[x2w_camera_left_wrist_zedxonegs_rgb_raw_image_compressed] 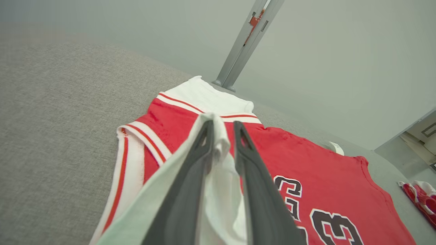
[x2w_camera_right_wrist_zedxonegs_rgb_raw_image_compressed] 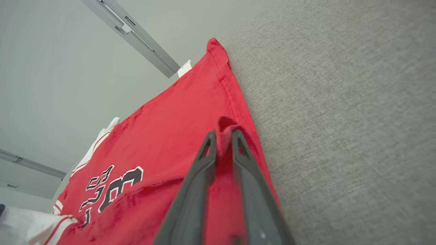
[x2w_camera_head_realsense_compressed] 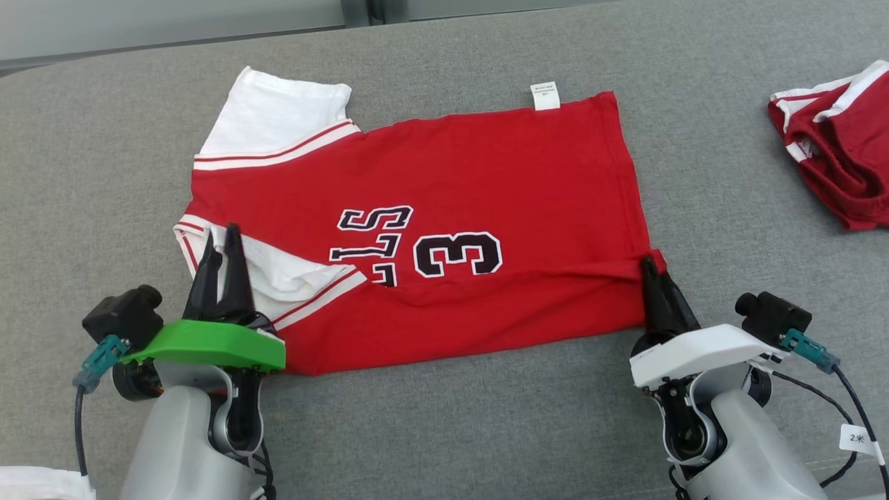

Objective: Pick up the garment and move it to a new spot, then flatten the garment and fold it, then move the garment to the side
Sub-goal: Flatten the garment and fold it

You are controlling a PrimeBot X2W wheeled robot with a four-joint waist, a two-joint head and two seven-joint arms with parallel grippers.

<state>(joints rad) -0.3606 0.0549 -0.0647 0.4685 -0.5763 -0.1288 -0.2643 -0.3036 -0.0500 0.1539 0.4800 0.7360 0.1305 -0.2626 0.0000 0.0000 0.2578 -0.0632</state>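
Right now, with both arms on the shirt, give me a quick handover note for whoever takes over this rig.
Left gripper: partly open around the white sleeve at the near left of the shirt.
Right gripper: slightly open around the near right hem corner.
The shirt lies spread on the grey surface, its near edge turned over part of the lettering.
Done: laid flat, first fold apparently under way.
Left: finish folding, then move it aside.
Another red garment lies apart at far right.
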